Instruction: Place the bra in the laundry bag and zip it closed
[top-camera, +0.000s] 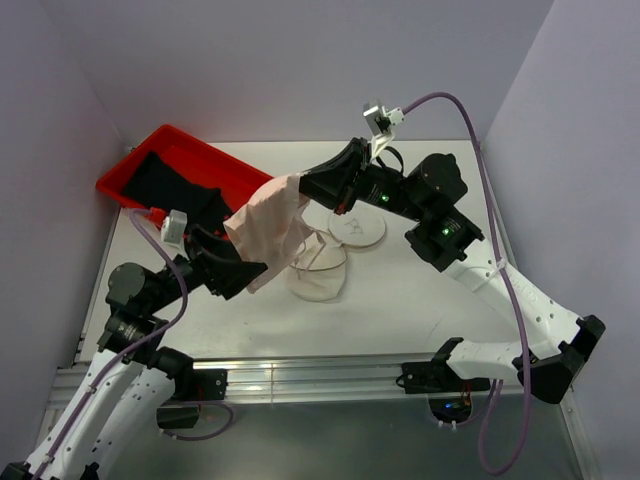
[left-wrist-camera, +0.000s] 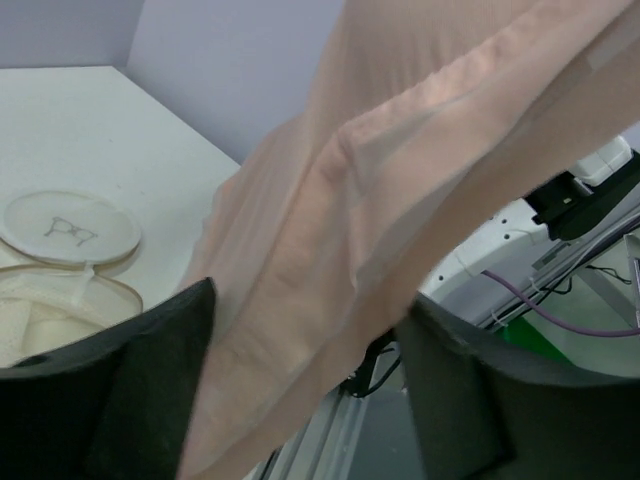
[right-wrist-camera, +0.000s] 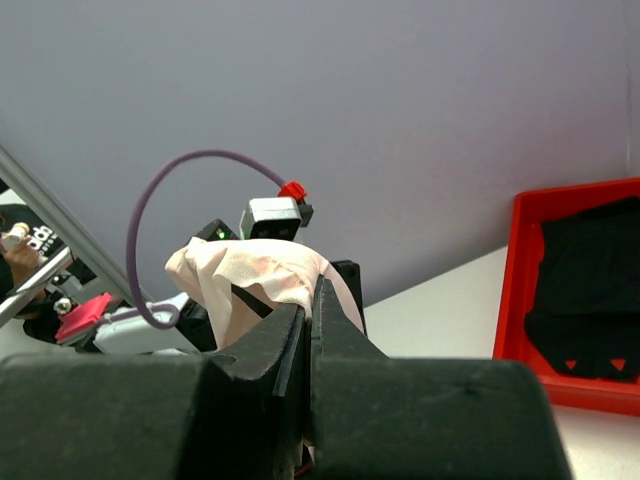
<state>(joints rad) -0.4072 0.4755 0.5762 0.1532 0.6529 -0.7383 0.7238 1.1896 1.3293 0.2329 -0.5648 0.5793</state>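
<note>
Above the counter (top-camera: 420, 290) the bra (top-camera: 270, 225) is hanging stretched between my two hands, only partly over the open laundry bag (top-camera: 320, 272), so I am judging that it could be dropping onto the bag's rim or beside it, since only my right hand (right-wrist-camera: 308, 320) is clenching the cloth. My left hand (left-wrist-camera: 305, 360) is standing released, its fingers (left-wrist-camera: 130, 390) wide on either side of the bra's lower folds, the bag lying on the counter just beside it

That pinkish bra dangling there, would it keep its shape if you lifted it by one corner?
Probably not: the bra hangs in soft folds from the right pincer, so it looks floppy. It is likely light too, since that small pinch on one edge seems to carry it.
</note>
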